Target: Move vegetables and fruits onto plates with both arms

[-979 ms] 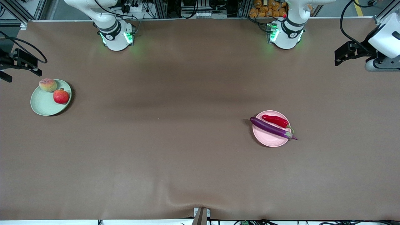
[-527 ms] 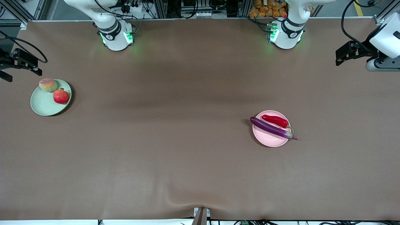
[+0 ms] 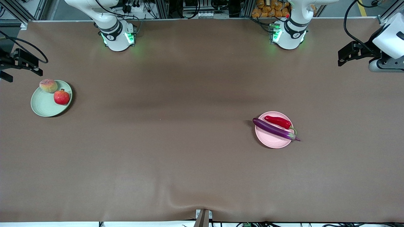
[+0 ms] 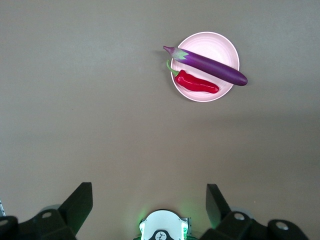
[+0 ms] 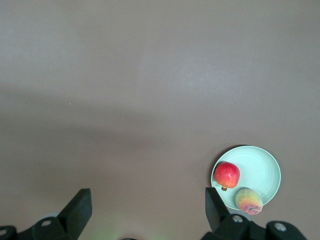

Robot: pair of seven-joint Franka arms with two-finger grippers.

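Note:
The purple eggplant (image 3: 275, 129) and the red chili pepper (image 3: 278, 121) lie on the pink plate (image 3: 271, 142), toward the left arm's end; they also show in the left wrist view, eggplant (image 4: 210, 65), pepper (image 4: 197, 83), plate (image 4: 212, 44). The round red fruit (image 3: 61, 97) and the peach (image 3: 48, 85) lie on the green plate (image 3: 43, 106) at the right arm's end; they also show in the right wrist view, fruit (image 5: 227, 175), peach (image 5: 248, 200), plate (image 5: 261, 167). My left gripper (image 4: 149, 186) is open and empty, high over its base (image 3: 288, 34). My right gripper (image 5: 147, 190) is open and empty, high over its base (image 3: 116, 36).
My two black grippers are in the air at both table ends, one at the right arm's end (image 3: 19, 61), one with a white head at the left arm's end (image 3: 375, 50). A small bracket (image 3: 203, 217) sits at the table's near edge. The brown cloth has a slight wrinkle there.

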